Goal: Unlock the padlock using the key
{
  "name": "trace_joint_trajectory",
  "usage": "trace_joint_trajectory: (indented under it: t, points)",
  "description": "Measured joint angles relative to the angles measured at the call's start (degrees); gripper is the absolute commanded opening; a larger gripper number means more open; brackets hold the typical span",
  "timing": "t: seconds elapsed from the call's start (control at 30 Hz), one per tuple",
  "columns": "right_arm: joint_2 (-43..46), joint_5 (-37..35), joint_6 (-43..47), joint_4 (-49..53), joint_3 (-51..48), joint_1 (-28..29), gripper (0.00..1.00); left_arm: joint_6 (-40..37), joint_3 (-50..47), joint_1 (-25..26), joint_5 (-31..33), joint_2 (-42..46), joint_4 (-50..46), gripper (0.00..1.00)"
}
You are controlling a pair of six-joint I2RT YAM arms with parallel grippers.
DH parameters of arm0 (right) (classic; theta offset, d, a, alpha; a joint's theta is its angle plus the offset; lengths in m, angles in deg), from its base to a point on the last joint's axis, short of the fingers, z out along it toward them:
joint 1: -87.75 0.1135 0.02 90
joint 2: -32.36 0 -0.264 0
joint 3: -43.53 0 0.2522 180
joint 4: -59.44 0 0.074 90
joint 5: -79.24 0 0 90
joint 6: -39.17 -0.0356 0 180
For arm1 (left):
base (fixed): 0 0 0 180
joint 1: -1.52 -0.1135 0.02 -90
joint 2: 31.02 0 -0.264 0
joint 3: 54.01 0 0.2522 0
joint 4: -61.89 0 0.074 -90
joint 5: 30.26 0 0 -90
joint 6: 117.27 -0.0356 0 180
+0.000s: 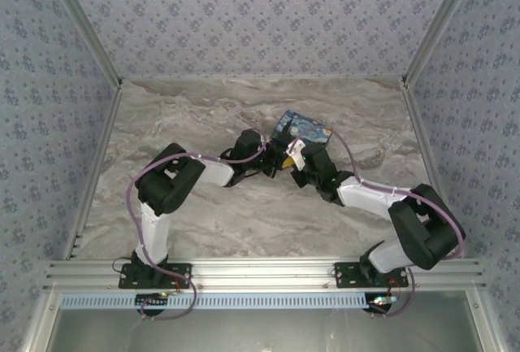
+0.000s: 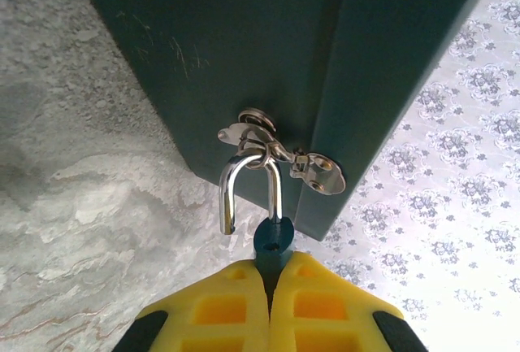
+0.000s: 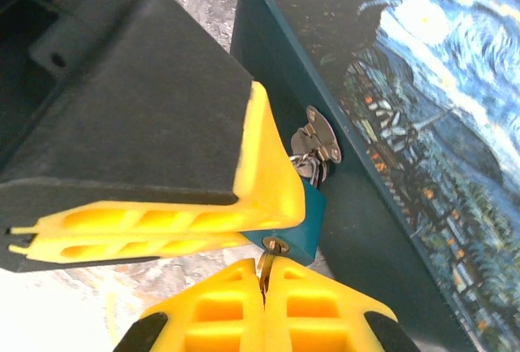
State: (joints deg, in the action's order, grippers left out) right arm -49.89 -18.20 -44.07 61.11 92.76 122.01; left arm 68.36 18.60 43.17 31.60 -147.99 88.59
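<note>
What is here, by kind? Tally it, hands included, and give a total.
padlock: 1
key: 1
box: 1
hasp: 1
hands, the left hand and the right hand: 2
Total: 6

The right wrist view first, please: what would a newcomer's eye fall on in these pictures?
Two bright yellow grippers meet at the dark side of the box: the left gripper clamps the tiny teal padlock hanging from the silvery hasp, and the right gripper pinches the key set in its keyhole. The blue-and-yellow swirl-painted lid glows to their right.
</note>
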Motion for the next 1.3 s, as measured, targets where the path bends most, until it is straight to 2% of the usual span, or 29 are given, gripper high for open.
trace_joint_trajectory:
  t: [0.3,0.57,0.93,1.3]
  points:
    - [0.55,6.91,-17.70,-12.61,-8.72,-2.29,0.00,-1.68,-1.49,0.22,1.49,2.21,-2.91,0.42]
    - [0.55,13.90,-29.07,-21.16,-13.22,-6.88,0.00,-6.03,-1.70,-1.33,3.17,8.66,-7.54,0.57]
    - [0.39,23.30,-45.22,-26.93,-16.98,-13.40,0.00,-17.18,1.31,-5.01,6.10,16.98,-19.67,0.64]
    - [-5.16,31.74,-59.08,-28.89,-17.00,-18.82,0.00,-25.66,5.01,-7.93,8.85,22.53,-27.96,0.68]
